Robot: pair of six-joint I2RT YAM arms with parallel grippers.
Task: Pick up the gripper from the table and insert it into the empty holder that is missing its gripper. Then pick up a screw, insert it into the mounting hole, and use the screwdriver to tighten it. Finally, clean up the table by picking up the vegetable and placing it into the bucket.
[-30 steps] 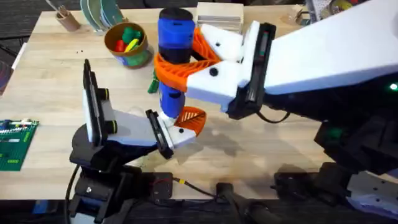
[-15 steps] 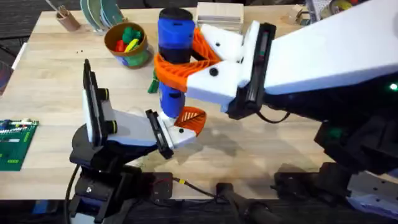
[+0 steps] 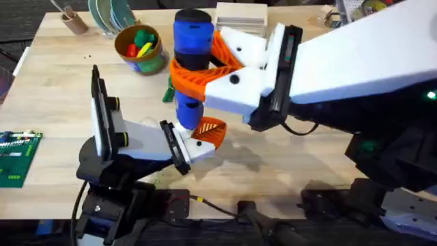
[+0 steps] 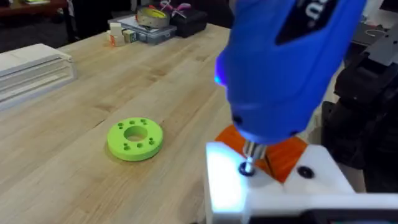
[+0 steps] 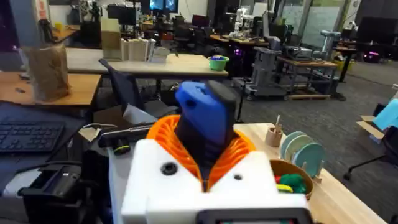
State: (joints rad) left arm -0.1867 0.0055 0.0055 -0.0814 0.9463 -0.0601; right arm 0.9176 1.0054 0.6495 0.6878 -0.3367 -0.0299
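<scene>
Far left on the table point(image 3: 61, 82), a green circuit board point(image 3: 17, 157) sits at the near edge, and the left arm's base rises just beside it. That arm lies low, stretched rightward along the near side of the table, its wrist turned so the left gripper point(image 3: 203, 137) points toward the middle; whether its fingers are spread or pressed together I cannot tell. From the left wrist camera, the white holder point(image 4: 267, 186) carries an orange ribbed tip point(image 4: 283, 155), and a screw point(image 4: 247, 168) sits in its mounting hole. The screwdriver point(image 3: 191, 61), bright blue, stands upright right over it, silver tip down on that screw head, a blue light glowing on its body.

Behind and left of the screwdriver, the bucket point(image 3: 140, 48) holds colourful toy vegetables near the table's far edge, and the dark green vegetable point(image 3: 167, 90) lies on the wood between bucket and screwdriver, partly hidden behind the blue barrel. A lime-green disc point(image 4: 135, 138) rests flat on the table, well apart from the holder.

Moving right, the right arm sweeps in from the lower right, raised high and reaching across the middle, large and white. The right gripper point(image 3: 198, 68) has its orange pads pinching the screwdriver around its barrel, holding it vertical.
</scene>
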